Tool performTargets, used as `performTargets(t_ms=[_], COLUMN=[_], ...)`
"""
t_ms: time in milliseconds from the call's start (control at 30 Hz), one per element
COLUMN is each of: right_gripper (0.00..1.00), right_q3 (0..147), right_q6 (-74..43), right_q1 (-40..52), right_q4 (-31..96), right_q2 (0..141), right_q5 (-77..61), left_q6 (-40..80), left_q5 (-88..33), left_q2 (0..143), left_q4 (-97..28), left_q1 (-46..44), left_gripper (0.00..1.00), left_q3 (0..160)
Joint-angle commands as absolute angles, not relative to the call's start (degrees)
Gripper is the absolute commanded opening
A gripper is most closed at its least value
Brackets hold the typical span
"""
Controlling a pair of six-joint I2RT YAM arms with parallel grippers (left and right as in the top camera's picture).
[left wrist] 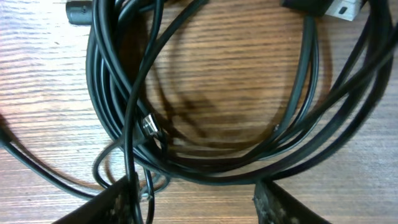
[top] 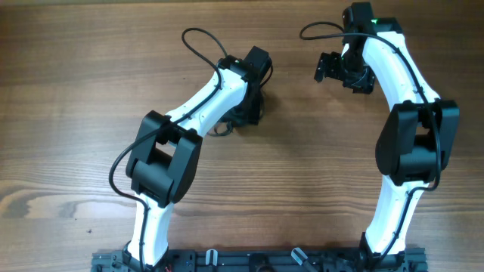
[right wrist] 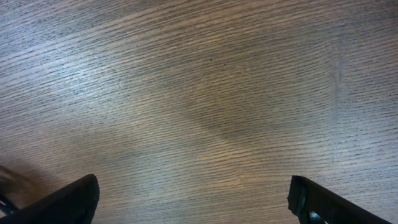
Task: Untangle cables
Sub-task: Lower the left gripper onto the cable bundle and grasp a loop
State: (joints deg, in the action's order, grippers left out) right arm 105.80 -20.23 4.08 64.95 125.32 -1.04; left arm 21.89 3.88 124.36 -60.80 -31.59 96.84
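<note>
Left gripper (left wrist: 196, 202) above tangled cables (left wrist: 102, 87), plug (left wrist: 323, 7) cropped at top

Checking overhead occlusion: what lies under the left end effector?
The left wrist view shows a coil of thin black cables with a small silver plug tip on the wooden table. Overhead, the left end effector hides most of it.

White shells and black joint housings make up the left arm (top: 204, 98) and right arm (top: 393, 60), with black wires (top: 112, 172) looping alongside. A green light (top: 370, 17) glows on the right arm, far from the base rail (top: 257, 261). The right gripper (right wrist: 193, 202) is matte black.
</note>
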Motion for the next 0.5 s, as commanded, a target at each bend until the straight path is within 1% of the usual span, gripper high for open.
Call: performTargets(t_ms=[0,167,267,300,367,433,467], right_gripper=[1.00,1.00,1.00,0.99,0.99,0.98,0.98], right_q3=[105.54,105.54,105.54,105.54,105.54,105.54,105.54], right_q6=[-19.44,-18.46,-15.22,-11.99,-8.05,-7.44,-7.09], right_q1=[4.25,4.25,4.25,4.25,4.27,4.27,4.32], right_q4=[65.25,65.84,66.43,66.17,65.65,65.65,65.80], right_q2=[125.47,125.45,125.45,125.45,125.45,125.45,125.45], right_q5=[-1.32,-1.34,-3.75,-7.66,-15.68,-17.08,-17.30], left_q6=[19.70,19.68,19.68,19.68,16.95,16.40,16.43], left_q5=[6.55,6.50,2.09,-0.71,-13.87,-25.06,-28.10], left_q2=[124.64,124.44,121.78,120.51,115.22,109.54,107.37], left_q4=[-60.58,-61.32,-65.45,-66.83,-69.17,-69.21,-69.21], left_q1=[-31.11,-30.37,-27.44,-26.28,-21.87,-17.41,-15.73], left_gripper=[0.04,0.04,0.04,0.04,0.04,0.04,0.04], left_q3=[96.38,96.44,98.43,99.66,103.48,105.54,105.89])
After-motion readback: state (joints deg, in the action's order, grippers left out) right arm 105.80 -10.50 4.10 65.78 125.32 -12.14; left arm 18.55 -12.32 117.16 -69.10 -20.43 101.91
